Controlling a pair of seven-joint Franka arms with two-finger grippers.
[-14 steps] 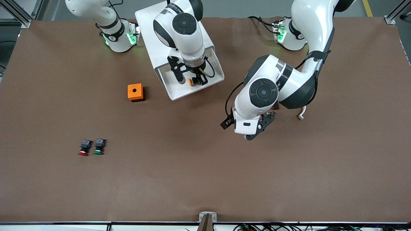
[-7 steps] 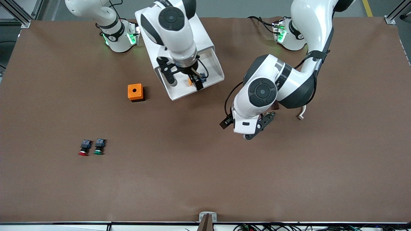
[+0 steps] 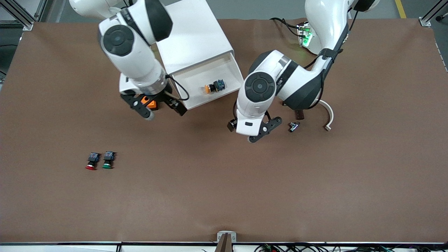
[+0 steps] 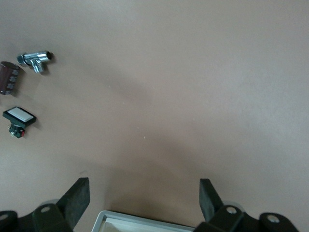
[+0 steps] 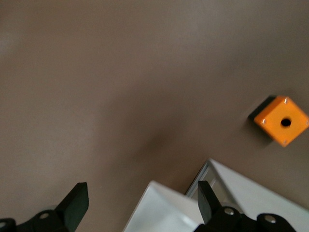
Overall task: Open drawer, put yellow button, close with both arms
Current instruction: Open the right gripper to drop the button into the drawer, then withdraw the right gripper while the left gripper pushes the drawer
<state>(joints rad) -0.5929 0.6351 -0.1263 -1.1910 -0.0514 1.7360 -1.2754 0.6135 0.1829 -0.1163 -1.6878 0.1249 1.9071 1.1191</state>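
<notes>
Right hand (image 3: 157,111) has been pulled out of the drawer (image 3: 224,98) to high up near the orange box (image 3: 151,103), fingers spread, empty. Button (image 3: 214,86) left lying in the open drawer. Left hand (image 3: 257,132) wide open, empty, over bare counter (image 3: 224,182). Drawer judged light, rigid, free-sliding; its front is best pushed flat, one hand toward each end.

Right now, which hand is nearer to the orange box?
The right. The right hand hangs open high up near the orange box, beside the open drawer. The left hand hangs open over bare table, toward the left arm's end from the drawer.
</notes>
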